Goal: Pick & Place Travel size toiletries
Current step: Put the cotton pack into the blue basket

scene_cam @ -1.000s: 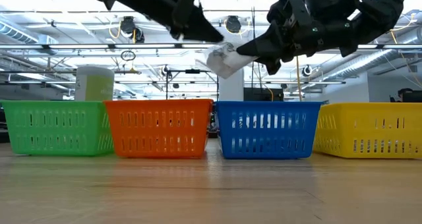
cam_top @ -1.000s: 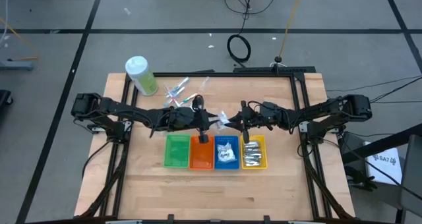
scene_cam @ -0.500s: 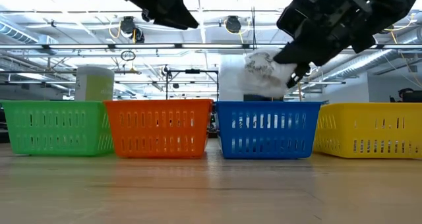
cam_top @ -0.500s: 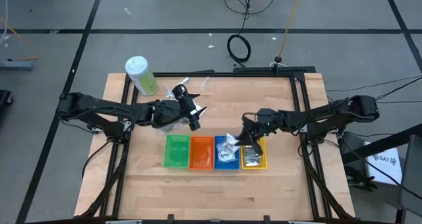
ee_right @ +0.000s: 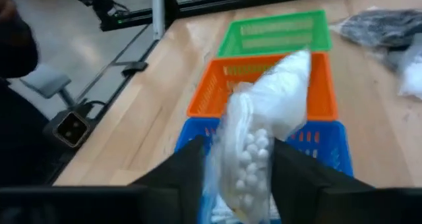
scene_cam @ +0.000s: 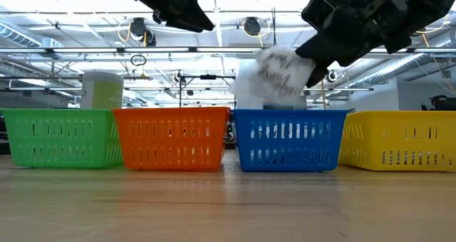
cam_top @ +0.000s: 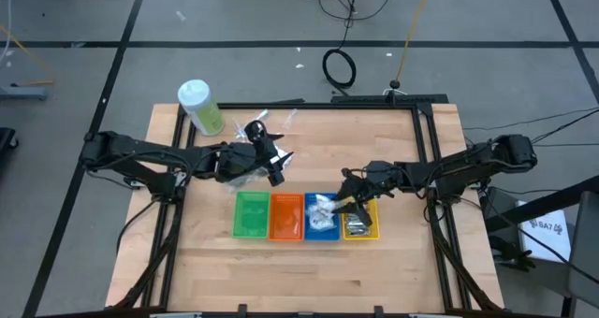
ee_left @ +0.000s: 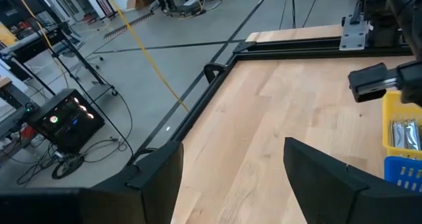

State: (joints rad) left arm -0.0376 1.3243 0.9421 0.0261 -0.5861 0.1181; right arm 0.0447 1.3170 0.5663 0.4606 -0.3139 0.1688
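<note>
A white packet [ee_right: 264, 128] of small white beads hangs over the blue bin [cam_top: 322, 226], between the parted fingers of my right gripper [ee_right: 241, 151]. In the low view the packet [scene_cam: 278, 72] is blurred while that gripper [scene_cam: 313, 57] is sharp. White packets lie in the blue bin. Silver tubes [cam_top: 358, 224] lie in the yellow bin [cam_top: 372, 220]. My left gripper [ee_left: 231, 145] is open and holds nothing. It hovers above the table's far middle [cam_top: 279, 168], beside a dark pouch [cam_top: 241, 173] and loose sticks and packets [cam_top: 253, 129]. My right gripper has one finger [ee_right: 191, 168] on each side of the white packet's upper part [ee_right: 247, 151]. The fingers slant down from the table's right. Whether they still touch the packet I cannot tell. The packet hangs upright just above the blue bin's rim.
A green bin [cam_top: 251, 215] and an orange bin [cam_top: 286, 217] stand left of the blue one, all four in a row near the table's middle. A large pale-green bottle [cam_top: 199, 108] stands at the far left corner. Bare wood stretches toward the near edge.
A second ago both grippers met at the white packet above the orange and blue bins. My left gripper has drawn back toward the far left, away from the packet. My right gripper has carried the packet toward the near edge and down, over the blue bin.
</note>
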